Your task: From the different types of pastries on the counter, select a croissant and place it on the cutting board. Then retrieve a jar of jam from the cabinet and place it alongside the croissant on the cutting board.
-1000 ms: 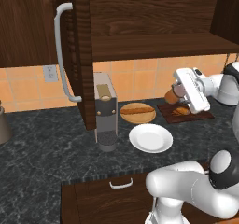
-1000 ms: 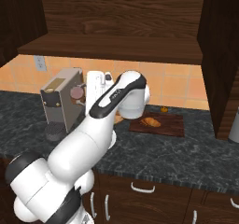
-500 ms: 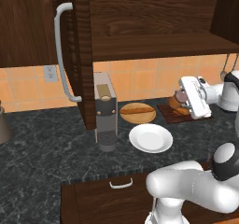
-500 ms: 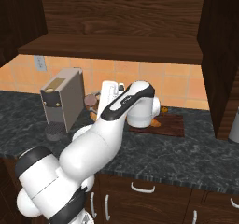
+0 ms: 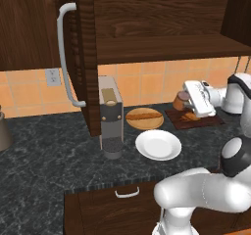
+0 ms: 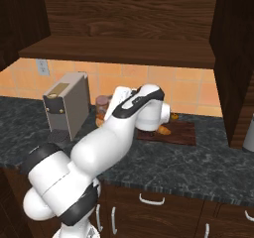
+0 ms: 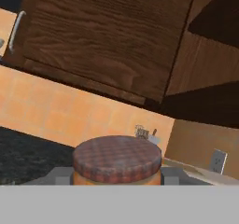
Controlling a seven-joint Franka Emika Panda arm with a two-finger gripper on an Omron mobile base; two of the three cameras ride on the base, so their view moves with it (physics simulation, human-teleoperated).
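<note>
The cabinet (image 5: 44, 43) hangs dark and wooden above the far side, its door swung open with a long curved grey handle (image 5: 63, 53) on the left; an open shelf (image 6: 119, 51) runs under it. No brand, label or writing can be read on anything here.

Below lies the counter (image 5: 44, 155) of dark marbled stone, with wood drawers at its near edge. The white arm (image 6: 99, 143) rises from the near side, bends at a dark elbow and reaches out low toward the far right of the counter, its hand turned roughly level.

A grey box-shaped appliance (image 5: 111, 116) stands by the open door. To its right is a round white plate (image 5: 158, 145), and behind that a round wooden plate (image 5: 145, 118) carrying a long tan pastry (image 5: 145, 114).

The cutting board (image 6: 178, 133), flat and dark reddish-brown, lies at the far right against the tiled wall. The croissant (image 6: 162, 130) rests on it.

The gripper (image 5: 186, 98) is closed around the jar of jam (image 7: 116, 164), which has a checked reddish lid; the jar hangs just above the counter at the left end of the board, near the croissant.
</note>
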